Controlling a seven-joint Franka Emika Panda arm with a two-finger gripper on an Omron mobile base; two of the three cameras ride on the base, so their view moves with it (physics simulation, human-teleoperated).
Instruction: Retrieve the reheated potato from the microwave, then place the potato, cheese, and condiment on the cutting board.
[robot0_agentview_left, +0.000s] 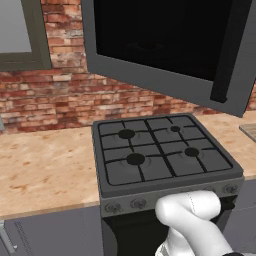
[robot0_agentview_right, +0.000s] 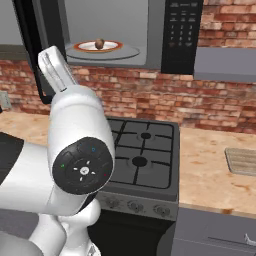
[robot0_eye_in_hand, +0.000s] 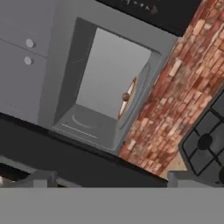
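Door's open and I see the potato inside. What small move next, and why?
Probably ease the tool straight toward the microwave cavity. Its door is swung open, and the potato sits untouched on a plate inside. The hand view looks into the cavity with the potato apart from the tips, so nothing is grasped yet.

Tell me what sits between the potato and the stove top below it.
In the right base view: under the potato come its plate, the microwave floor, then bare brick wall down to the stove.

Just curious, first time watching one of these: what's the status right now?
Claw short of the open microwave, apparently empty. Potato on its plate inside. Door swung wide, nothing blocking.
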